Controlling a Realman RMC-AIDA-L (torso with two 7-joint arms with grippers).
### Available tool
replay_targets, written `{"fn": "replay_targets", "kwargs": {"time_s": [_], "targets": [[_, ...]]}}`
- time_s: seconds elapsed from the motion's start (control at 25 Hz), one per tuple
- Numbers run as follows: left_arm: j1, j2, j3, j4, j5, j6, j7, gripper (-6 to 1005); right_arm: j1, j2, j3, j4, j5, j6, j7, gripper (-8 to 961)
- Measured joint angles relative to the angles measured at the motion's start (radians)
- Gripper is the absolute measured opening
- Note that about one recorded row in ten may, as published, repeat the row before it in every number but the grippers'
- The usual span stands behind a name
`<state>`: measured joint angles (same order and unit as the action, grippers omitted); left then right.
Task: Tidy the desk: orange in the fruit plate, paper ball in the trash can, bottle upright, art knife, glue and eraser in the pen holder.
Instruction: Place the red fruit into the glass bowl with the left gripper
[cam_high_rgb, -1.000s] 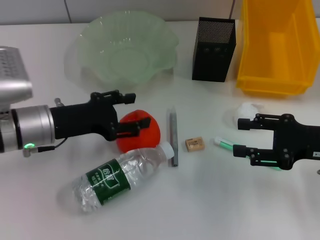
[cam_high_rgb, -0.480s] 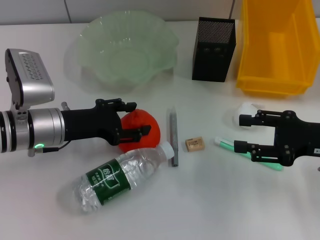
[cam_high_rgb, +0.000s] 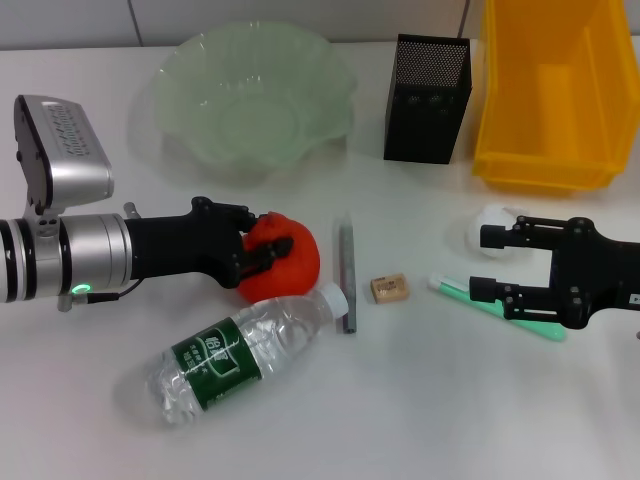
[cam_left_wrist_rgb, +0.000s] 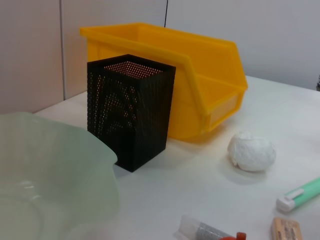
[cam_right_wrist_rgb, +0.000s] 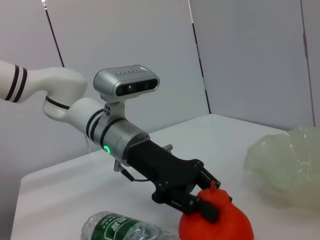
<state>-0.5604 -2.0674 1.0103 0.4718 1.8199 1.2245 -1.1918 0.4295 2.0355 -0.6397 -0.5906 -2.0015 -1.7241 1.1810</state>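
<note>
Left gripper (cam_high_rgb: 268, 250) jaws clamp the orange (cam_high_rgb: 287, 262) beside the bottle (cam_high_rgb: 240, 355) — an off-centre grip risks it rolling away; right gripper (cam_high_rgb: 486, 262) jaws apart

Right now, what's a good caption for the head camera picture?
Left gripper closes on the orange beside a fallen bottle; right gripper waits open.

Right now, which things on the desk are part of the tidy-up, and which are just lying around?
Part of the job: orange in the left gripper, fruit plate, paper ball, trash can, bottle, art knife, glue, eraser, pen holder.

Just lying about: nothing visible. Right gripper is open above the glue.
</note>
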Motion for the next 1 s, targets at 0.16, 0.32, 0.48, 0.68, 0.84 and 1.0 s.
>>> {"fn": "replay_targets", "kwargs": {"time_s": [0.16,0.32,0.48,0.68,0.84,1.0], "targets": [[0.002,0.001,-0.018,0.008,-0.007,0.016,-0.013,337,0.000,0.000,0.000,0.000,0.000,0.000,-0.001,697],[0.019,0.008,-0.122,0.035,-0.011,0.132,-0.011,282,0.000,0.000,0.001,0.000,0.000,0.000,-0.002,698],[0.017,0.013,-0.311,0.043,-0.038,0.314,-0.004,229,0.000,0.002,0.002,0.000,0.000,0.000,-0.002,696],[-0.019,-0.002,-0.396,-0.019,-0.205,0.263,0.015,167,-0.001,0.003,0.002,0.000,0.000,0.000,-0.003,698],[-0.099,-0.003,-0.397,-0.119,-0.286,0.109,0.088,124,-0.004,0.004,0.003,0.000,0.000,-0.003,-0.003,698],[-0.173,-0.008,-0.393,-0.193,-0.294,-0.061,0.199,120,-0.005,0.004,0.003,0.001,0.000,-0.010,-0.002,698]]}}
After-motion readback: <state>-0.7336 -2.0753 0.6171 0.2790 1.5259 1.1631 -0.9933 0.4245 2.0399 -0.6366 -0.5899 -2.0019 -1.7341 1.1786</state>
